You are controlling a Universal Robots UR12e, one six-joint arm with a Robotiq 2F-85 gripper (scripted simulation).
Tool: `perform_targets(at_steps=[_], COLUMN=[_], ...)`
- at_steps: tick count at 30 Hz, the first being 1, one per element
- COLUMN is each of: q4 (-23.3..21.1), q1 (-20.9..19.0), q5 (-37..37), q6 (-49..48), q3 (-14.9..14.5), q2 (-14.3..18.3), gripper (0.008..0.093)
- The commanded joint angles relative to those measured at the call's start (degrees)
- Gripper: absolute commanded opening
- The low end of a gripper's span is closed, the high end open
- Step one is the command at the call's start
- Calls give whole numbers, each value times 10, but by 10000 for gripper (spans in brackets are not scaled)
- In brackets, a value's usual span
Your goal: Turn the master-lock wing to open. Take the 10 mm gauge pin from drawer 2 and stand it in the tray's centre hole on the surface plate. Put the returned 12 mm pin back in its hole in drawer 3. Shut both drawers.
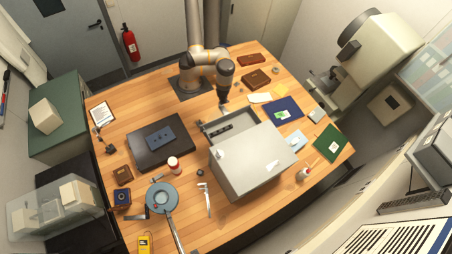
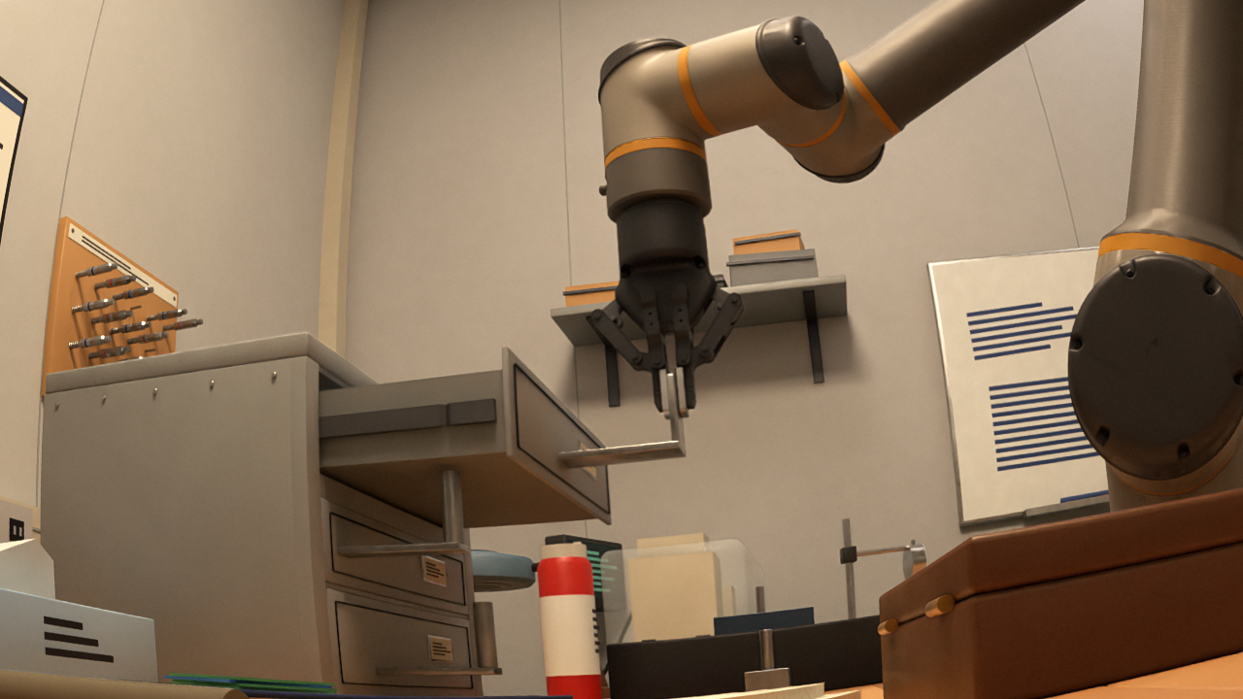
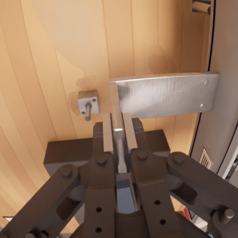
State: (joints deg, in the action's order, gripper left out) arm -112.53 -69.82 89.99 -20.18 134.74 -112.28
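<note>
The top drawer (image 1: pixel 231 124) (image 2: pixel 461 439) of the grey cabinet (image 1: pixel 252 158) stands pulled out toward the arm's base. A dark pin block (image 1: pixel 220 130) lies inside it. My gripper (image 2: pixel 674 402) (image 3: pixel 117 138) hangs above the drawer front, closed on the upright tab of the drawer handle (image 2: pixel 621 450) (image 3: pixel 164 95). Two lower drawers (image 2: pixel 395 569) are closed. The blue tray (image 1: pixel 160 137) sits on the black surface plate (image 1: pixel 160 142) to the left, with a pin standing in it. A small block with a pin (image 3: pixel 88 106) stands on the bench below me.
The brown cases (image 1: pixel 255 79) lie behind the drawer near the arm's base. A red-and-white cylinder (image 1: pixel 174 165) stands between the plate and the cabinet. A magnifier lamp (image 1: pixel 161 197) and calipers (image 1: pixel 205 197) lie at the front. Papers and pads (image 1: pixel 283 111) lie to the right.
</note>
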Motion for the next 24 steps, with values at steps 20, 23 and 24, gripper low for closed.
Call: perform_targets(at_steps=[20,23,24], q4=[1,1,1], q1=[4,4,4], q5=[0,0,0], q6=[-4,-4,-4], q3=[9,10,10], q2=[-11,-11,-11], gripper=[80,80,80])
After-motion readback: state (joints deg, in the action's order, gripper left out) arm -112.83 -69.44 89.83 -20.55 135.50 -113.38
